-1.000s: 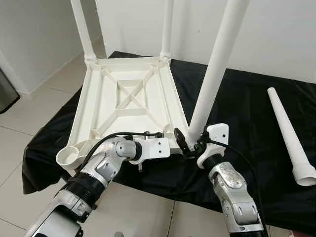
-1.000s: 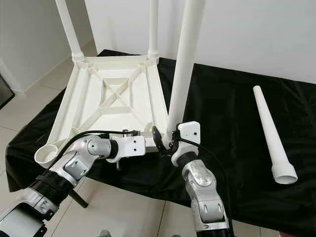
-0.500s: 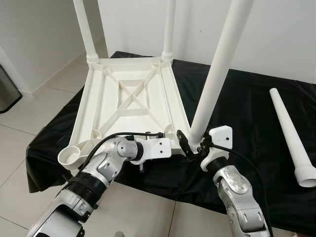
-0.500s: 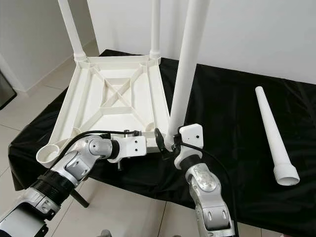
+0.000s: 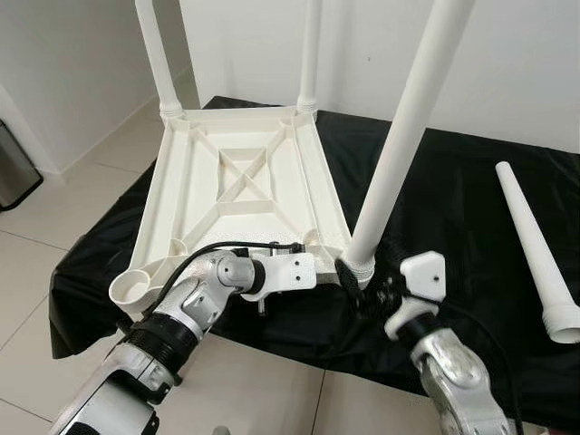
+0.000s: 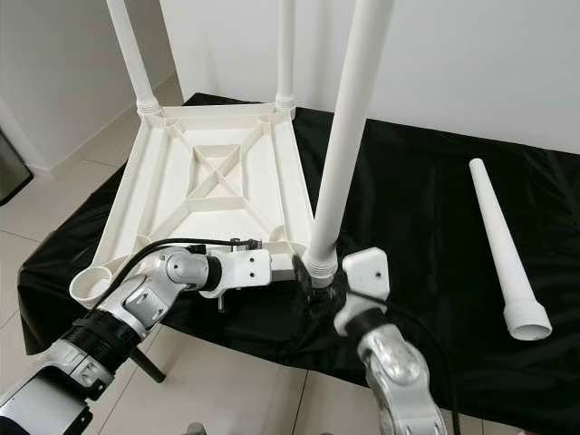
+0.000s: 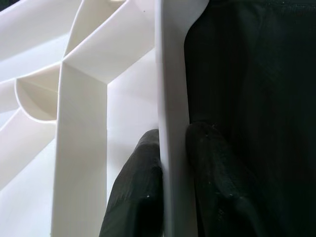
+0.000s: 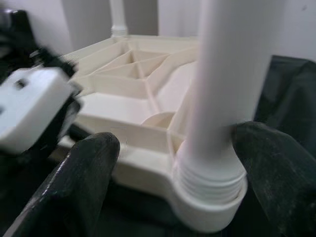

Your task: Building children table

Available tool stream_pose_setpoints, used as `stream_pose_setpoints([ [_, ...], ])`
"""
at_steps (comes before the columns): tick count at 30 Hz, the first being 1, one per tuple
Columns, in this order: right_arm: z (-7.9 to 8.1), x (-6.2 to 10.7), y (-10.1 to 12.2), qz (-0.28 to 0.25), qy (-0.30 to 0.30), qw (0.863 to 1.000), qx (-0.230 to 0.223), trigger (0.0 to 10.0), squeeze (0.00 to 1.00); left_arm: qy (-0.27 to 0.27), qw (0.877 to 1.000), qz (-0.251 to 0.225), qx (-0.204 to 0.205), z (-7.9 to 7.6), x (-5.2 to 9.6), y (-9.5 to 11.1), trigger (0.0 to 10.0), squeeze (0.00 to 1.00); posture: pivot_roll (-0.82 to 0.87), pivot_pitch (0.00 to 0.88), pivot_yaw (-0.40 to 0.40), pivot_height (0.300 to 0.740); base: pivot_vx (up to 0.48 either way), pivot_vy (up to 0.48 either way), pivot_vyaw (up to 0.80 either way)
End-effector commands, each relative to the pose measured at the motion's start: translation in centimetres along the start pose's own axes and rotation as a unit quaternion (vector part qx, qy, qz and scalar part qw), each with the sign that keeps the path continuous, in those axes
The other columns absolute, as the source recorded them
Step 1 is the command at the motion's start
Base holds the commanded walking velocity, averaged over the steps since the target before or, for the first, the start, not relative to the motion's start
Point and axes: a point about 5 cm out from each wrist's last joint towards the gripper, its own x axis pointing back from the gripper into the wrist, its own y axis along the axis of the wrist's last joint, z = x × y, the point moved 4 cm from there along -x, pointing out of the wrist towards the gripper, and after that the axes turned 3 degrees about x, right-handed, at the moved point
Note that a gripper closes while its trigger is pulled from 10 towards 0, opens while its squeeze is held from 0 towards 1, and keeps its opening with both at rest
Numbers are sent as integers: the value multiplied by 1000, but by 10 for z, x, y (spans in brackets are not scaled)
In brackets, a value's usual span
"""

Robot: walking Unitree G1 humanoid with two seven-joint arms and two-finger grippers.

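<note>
With the upturned tabletop [image 5: 240, 195] lying on the black-draped surface [image 5: 453, 190], I am pinching its rim in my left hand [image 7: 173, 168] while my right hand [image 8: 173, 163], fingers spread, straddles the third leg [image 5: 399, 145]; next, I judge, fetching the spare leg [image 5: 535, 245].

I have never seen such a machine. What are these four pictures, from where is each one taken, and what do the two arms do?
This is a walking house robot with two silver arms, each ending in a two-fingered black claw. The two wide pictures come from cameras on its head, looking down; the two close ones come from a camera on each wrist.

A white plastic tabletop lies upside down on a black cloth. Three legs stand in its corners, and the spare leg lies on the cloth to the robot's right.

The left claw pinches the tabletop's near edge. The right claw is open, its fingers on either side of the near leg at its threaded base.
</note>
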Motion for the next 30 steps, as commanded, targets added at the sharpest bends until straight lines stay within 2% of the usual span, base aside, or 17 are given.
stream_pose_setpoints([
  [1,2,2,6,-15,15,1000,-3,10000,0,12,1000,0,-13,6,-1,3,10000,0,-119,21,4,740,0,0,0],
  [9,8,10,1,-7,60,998,-18,10000,0,12,1000,-2,-14,6,-2,4,10000,0,-123,20,0,740,0,0,0],
  [11,12,9,-2,-9,93,995,-15,10000,0,13,1000,-3,-12,7,-3,4,10000,0,-116,12,-3,740,0,0,0],
  [18,9,-1,-8,-6,113,994,-10,10000,0,19,1000,-2,-8,9,0,2,10000,0,-99,1,-7,740,0,0,0],
  [19,9,-3,-9,-7,117,993,-12,10000,0,22,1000,-3,-4,10,1,2,10000,608,-96,0,-8,740,0,0,0],
  [21,9,-4,-9,-7,119,993,-12,10000,0,24,1000,-4,-1,11,1,2,10000,608,-96,0,-8,740,0,0,0],
  [22,8,-5,-10,-7,121,993,-11,10000,0,26,1000,-8,9,12,2,3,10000,1000,-93,0,-8,740,0,0,0],
  [30,11,-12,-13,-10,146,989,-18,10000,0,22,1000,-13,12,12,4,5,10000,1000,-81,0,-12,740,0,0,0],
])
